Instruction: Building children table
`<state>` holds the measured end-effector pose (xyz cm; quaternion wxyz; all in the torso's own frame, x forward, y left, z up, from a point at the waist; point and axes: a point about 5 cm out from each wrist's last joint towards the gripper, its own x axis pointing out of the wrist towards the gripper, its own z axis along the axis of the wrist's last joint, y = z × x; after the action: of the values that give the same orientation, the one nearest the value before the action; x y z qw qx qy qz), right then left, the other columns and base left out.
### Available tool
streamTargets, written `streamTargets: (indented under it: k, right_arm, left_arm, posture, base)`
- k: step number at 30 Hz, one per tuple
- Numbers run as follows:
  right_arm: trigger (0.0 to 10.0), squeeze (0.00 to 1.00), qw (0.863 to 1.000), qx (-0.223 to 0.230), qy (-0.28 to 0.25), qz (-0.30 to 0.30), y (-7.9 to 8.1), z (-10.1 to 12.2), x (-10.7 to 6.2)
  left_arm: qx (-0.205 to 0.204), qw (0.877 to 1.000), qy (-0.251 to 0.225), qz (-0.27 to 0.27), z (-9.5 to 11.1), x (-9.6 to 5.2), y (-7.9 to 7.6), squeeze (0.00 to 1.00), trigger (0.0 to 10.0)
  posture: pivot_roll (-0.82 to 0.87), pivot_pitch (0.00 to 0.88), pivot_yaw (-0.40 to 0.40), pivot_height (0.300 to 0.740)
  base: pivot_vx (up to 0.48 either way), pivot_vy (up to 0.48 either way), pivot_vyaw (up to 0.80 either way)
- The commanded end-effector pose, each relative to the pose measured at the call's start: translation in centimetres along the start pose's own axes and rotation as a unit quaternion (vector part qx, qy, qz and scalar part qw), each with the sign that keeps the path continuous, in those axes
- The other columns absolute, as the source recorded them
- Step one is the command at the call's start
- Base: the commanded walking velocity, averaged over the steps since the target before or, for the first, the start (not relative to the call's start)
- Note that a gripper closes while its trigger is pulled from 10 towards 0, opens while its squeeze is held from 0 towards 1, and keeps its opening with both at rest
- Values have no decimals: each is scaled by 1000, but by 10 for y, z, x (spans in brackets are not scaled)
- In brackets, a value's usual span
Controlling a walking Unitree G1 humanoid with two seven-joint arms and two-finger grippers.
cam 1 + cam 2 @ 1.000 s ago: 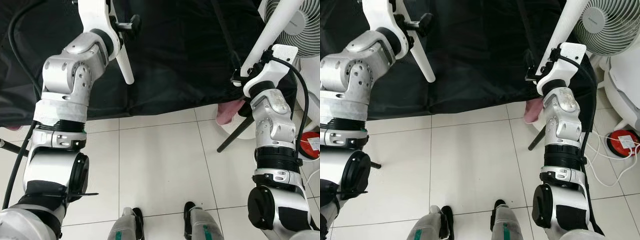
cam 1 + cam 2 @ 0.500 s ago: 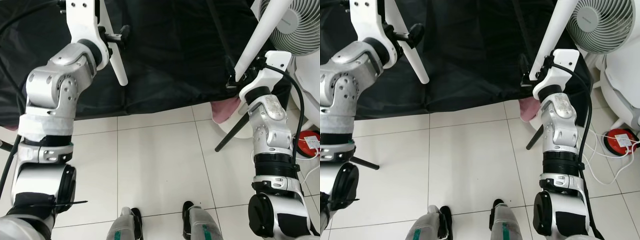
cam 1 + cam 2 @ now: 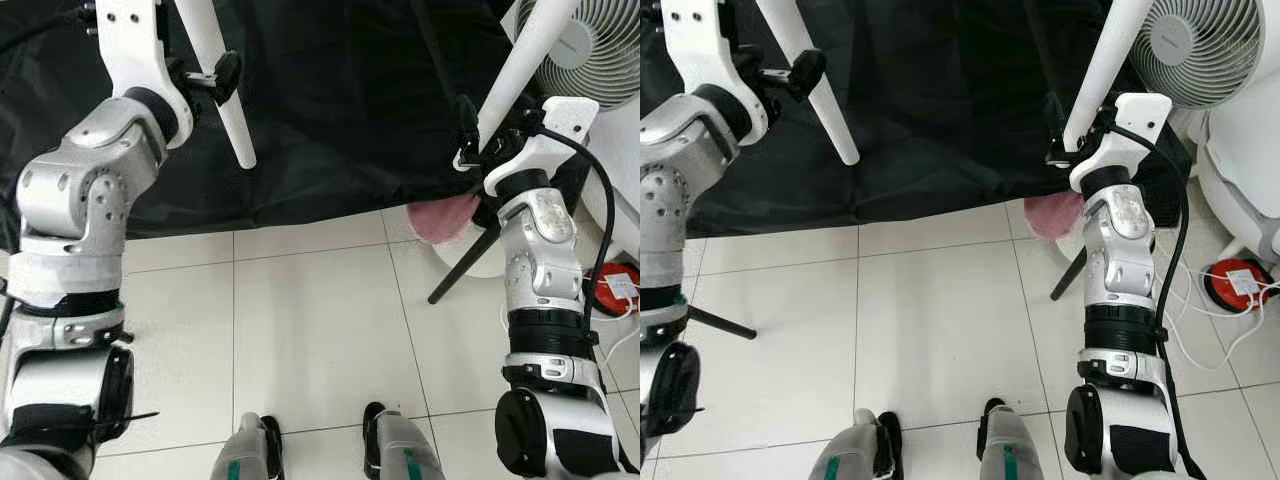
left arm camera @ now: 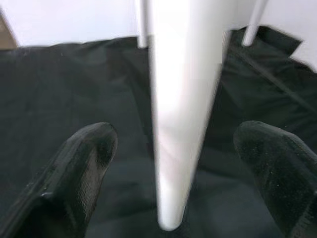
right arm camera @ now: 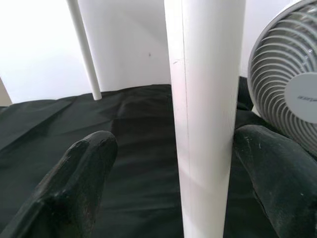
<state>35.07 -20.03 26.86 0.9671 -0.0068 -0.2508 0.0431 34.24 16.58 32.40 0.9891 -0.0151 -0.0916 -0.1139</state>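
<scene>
My left gripper (image 3: 213,80) is raised at the upper left, shut on a white tapered table leg (image 3: 228,110) that slants down over the black cloth (image 3: 350,100). In the left wrist view the leg (image 4: 183,124) runs between the two black fingers (image 4: 84,168), its tip hanging free. At the upper right, my right gripper (image 3: 478,145) is shut on a second white table leg (image 3: 520,60) that slants up toward the fan. That leg (image 5: 205,124) stands between the fingers (image 5: 81,183) in the right wrist view.
A black cloth covers a wide surface ahead, its edge hanging to the white tiled floor (image 3: 310,330). A white fan (image 3: 600,50) stands at the right. Below it are a pink object (image 3: 445,218), a slanted black rod (image 3: 460,270) and a red device with cables (image 3: 622,285).
My left arm has swung outward to the left and its wrist has risen, the leg still in its grip. The right arm holds its leg in nearly the same place.
</scene>
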Motion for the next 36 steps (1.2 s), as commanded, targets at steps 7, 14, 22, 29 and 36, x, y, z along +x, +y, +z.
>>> streamTargets:
  k: [7, 14, 22, 29, 36]
  right_arm:
    - [10000, 0, 1000, 3, 1, -9, 1, -5, 2]
    - [10000, 0, 1000, 6, -6, -5, 4, -2, 9]
    - [10000, 0, 1000, 4, -9, -4, 4, -1, 12]
    - [10000, 0, 1000, 2, -10, -3, 4, 0, 16]
    - [10000, 0, 1000, 0, -12, 0, 7, 2, 22]
  left_arm:
    - [14, 998, 8, -64, -6, 1, -4, 0, 10000]
    - [10, 998, 8, -63, -11, 13, -10, 0, 10000]
    - [9, 998, 5, -61, -11, 23, -13, 0, 10000]
    - [6, 999, 3, -46, -12, 31, -12, 0, 10000]
    - [6, 1000, -2, -22, -12, 43, -10, 0, 10000]
  posture:
    - [-82, 219, 60, 740]
    - [-87, 216, 62, 740]
    - [-90, 217, 62, 740]
    - [-93, 224, 62, 740]
    - [-89, 244, 61, 740]
  base:
    - [0, 0, 0]
    - [0, 0, 0]
    - [0, 0, 0]
    - [0, 0, 0]
    - [0, 0, 0]
